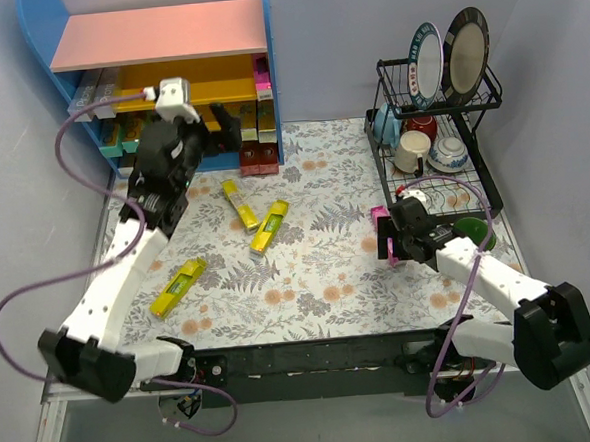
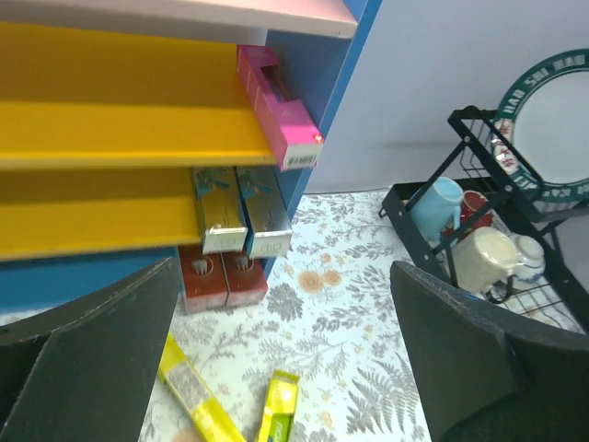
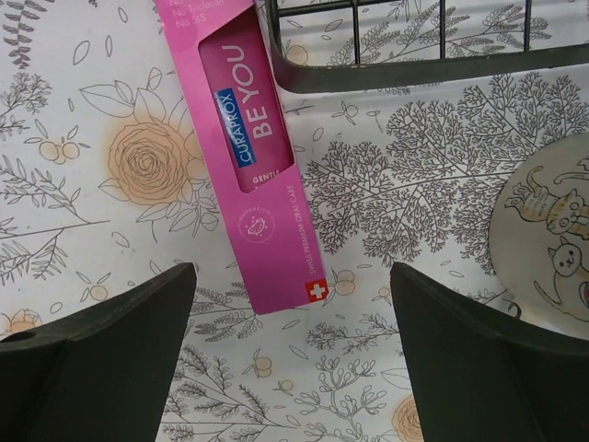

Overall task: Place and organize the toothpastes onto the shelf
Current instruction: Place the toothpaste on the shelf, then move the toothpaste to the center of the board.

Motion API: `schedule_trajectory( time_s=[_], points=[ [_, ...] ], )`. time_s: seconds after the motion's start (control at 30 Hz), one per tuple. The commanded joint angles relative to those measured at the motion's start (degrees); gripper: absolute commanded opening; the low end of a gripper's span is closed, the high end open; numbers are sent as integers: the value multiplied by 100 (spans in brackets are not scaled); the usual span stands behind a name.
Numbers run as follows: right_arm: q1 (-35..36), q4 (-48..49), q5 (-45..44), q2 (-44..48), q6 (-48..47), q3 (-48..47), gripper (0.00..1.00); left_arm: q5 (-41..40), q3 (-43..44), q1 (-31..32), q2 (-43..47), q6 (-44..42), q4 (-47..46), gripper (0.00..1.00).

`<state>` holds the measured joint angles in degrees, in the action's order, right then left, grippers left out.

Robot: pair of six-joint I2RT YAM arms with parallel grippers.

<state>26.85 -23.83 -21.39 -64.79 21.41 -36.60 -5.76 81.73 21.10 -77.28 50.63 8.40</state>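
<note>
Right pincer (image 3: 291, 276), fingers apart and empty, hangs nearest the pink toothpaste box (image 3: 248, 157), lying eleven-to-five at its twelve o'clock.

Bright, even light; soft shadows.

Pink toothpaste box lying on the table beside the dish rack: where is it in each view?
Top external: pink box right of centre, by the dish rack's near left corner.
Left wrist: not in it; another pink box sits on the shelf.
Right wrist: upper centre.
Shared landmark: the dish rack.
</note>
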Motion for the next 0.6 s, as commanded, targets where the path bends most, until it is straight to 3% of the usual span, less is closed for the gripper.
schedule_trajectory(
  time_s=[0.0, 0.17, 0.27, 0.4, 0.57],
  points=[
    [-145, 107, 153, -384, -5, -356, 93, -13, -1394, -36, 1237, 368, 12, 98],
    [-154, 221, 424, -859, -128, -322, 81, 49, -3203, -27, 2224, 579, -215, 98],
    [-145, 283, 740, -1043, -190, -322, 73, -30, -3794, -36, 2576, 614, -339, 98],
    [21, 397, 1075, -1202, -111, -321, 67, -66, -4156, -36, 2735, 685, -515, 98],
    [662, 677, 821, -1527, 371, -374, 59, -92, -4209, -36, 2683, 667, -463, 98]
  ],
)
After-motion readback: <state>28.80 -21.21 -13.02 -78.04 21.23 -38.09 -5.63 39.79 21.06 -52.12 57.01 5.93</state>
